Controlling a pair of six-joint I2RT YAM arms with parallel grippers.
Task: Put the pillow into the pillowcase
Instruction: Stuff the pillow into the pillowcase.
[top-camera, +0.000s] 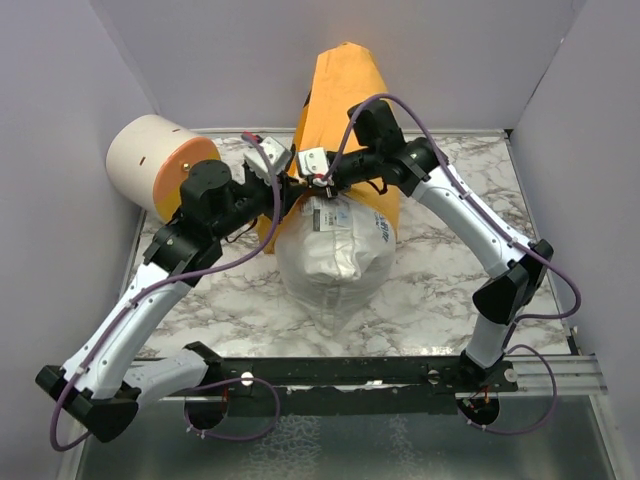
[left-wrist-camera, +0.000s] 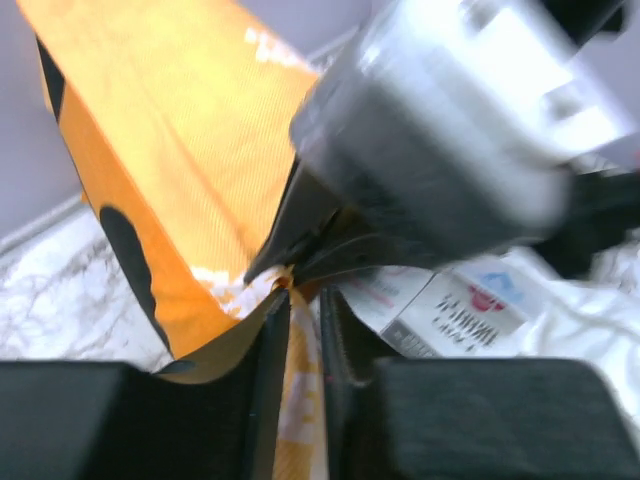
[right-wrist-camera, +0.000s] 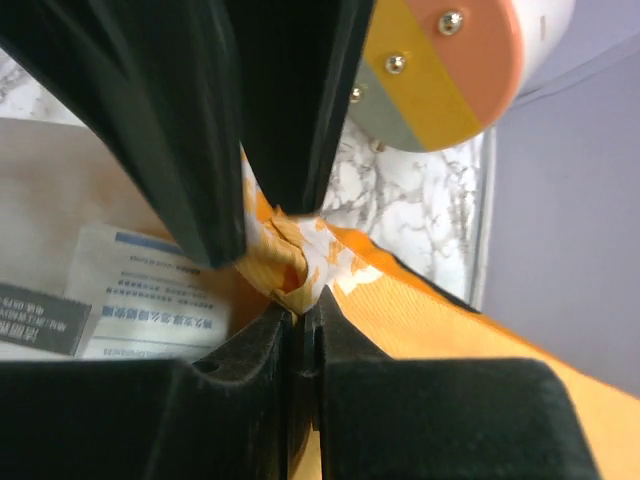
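surface: marble table (top-camera: 440, 290) | on it: pillow (top-camera: 330, 262), pillowcase (top-camera: 345, 95), cream-orange cylinder (top-camera: 150, 165)

We found no legible text: the label (left-wrist-camera: 460, 306) on the pillow (top-camera: 330, 262) bore red-and-black print (blurred, upside down), its characters unreadable.

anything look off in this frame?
Yes. The pillowcase leans up the back wall instead of lying flat, the pillow is only partly in, and the left gripper and right gripper meet at one bunched spot of its hem.
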